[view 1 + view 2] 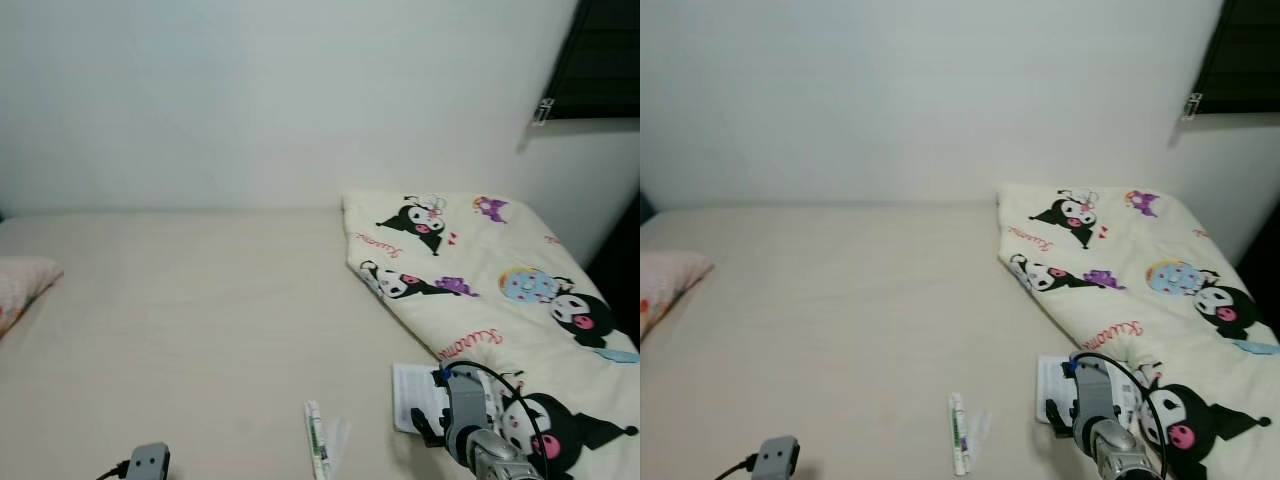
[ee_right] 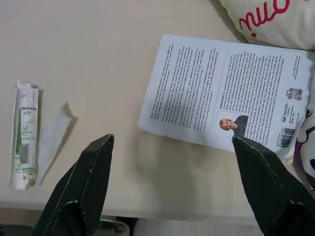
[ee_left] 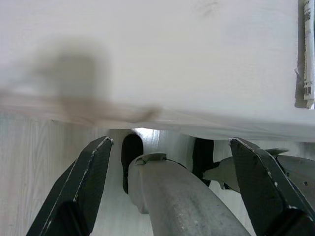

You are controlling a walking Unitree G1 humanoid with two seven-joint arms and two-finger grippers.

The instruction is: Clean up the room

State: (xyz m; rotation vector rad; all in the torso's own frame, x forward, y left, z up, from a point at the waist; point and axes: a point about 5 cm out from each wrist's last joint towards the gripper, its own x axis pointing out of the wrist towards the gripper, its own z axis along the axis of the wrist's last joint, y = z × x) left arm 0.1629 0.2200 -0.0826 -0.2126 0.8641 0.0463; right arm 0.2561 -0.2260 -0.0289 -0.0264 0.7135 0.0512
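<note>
A white printed booklet (image 2: 226, 96) lies on the bed (image 1: 200, 320) near its front edge, partly tucked under the cartoon-print quilt (image 1: 500, 290). Left of it lies a green-and-white wrapper (image 1: 317, 440), with a loose white strip beside it. My right gripper (image 2: 172, 191) hovers open above the bed edge, the booklet between and beyond its fingers, touching nothing. The right arm (image 1: 475, 435) shows at the lower right of the head views. My left gripper (image 3: 170, 187) hangs open beyond the bed's edge over the floor, empty.
My left gripper's grey housing with a black cable (image 1: 145, 462) shows at the bed's front left. A pink patterned pillow (image 1: 22, 285) lies at the far left. White wall behind, dark window (image 1: 600, 60) at the upper right. A robot leg (image 3: 182, 196) shows in the left wrist view.
</note>
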